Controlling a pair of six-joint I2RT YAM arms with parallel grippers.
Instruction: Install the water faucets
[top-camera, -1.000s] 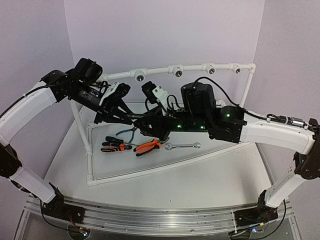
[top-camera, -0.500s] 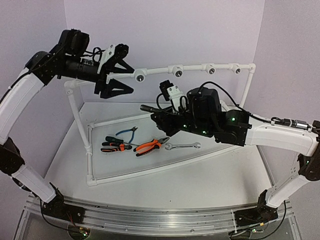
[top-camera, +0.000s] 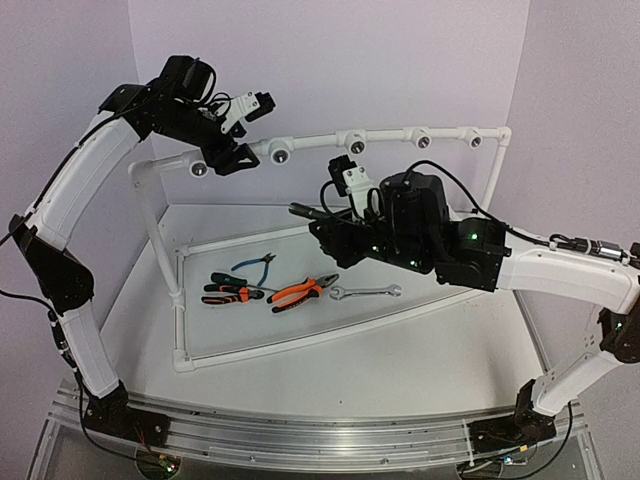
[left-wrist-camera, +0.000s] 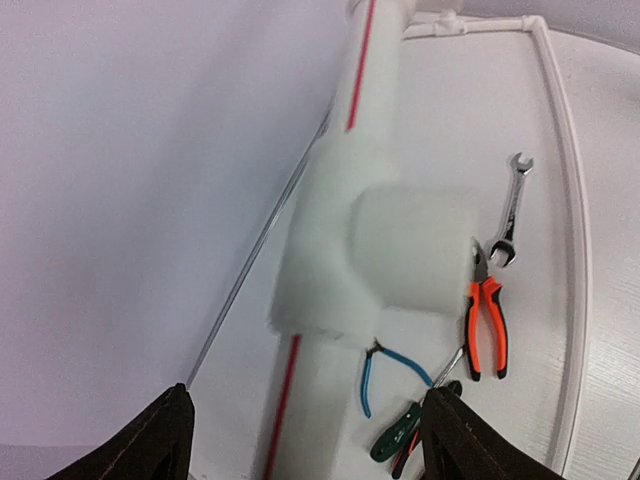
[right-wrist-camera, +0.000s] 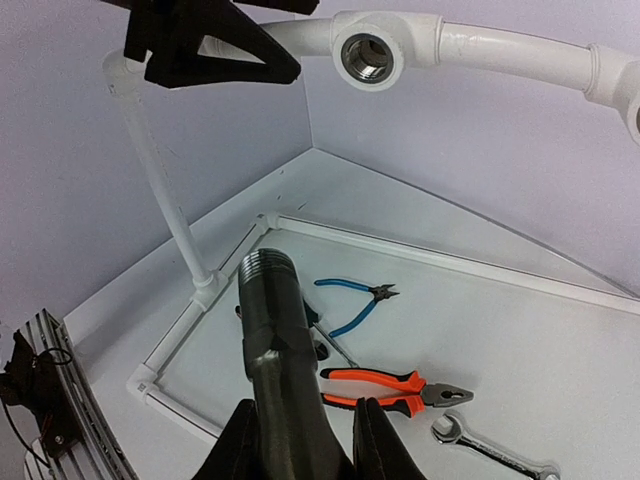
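Note:
The water faucet (right-wrist-camera: 270, 320) is a dark metal tap, and my right gripper (right-wrist-camera: 305, 445) is shut on its body. Its threaded end points up and away toward an open tee socket (right-wrist-camera: 368, 50) on the white top pipe. From above, the faucet (top-camera: 303, 211) sticks out left of the right gripper (top-camera: 335, 228), below the pipe rail (top-camera: 400, 135). My left gripper (top-camera: 245, 130) is open and empty, high at the left end of the rail. In its wrist view the left gripper (left-wrist-camera: 305, 440) straddles a blurred white tee fitting (left-wrist-camera: 370, 250) without touching it.
On the white table inside the pipe frame lie orange pliers (top-camera: 300, 292), a silver wrench (top-camera: 365, 292), blue cutters (top-camera: 255, 265) and black-orange pliers with a green screwdriver (top-camera: 230, 292). Several more sockets (top-camera: 423, 140) sit along the rail. The frame's left post (top-camera: 160, 240) stands below my left arm.
My left gripper opened, left the faucet at mid height, and rose to the left end of the top pipe. The right gripper keeps the faucet and has moved it slightly sideways.

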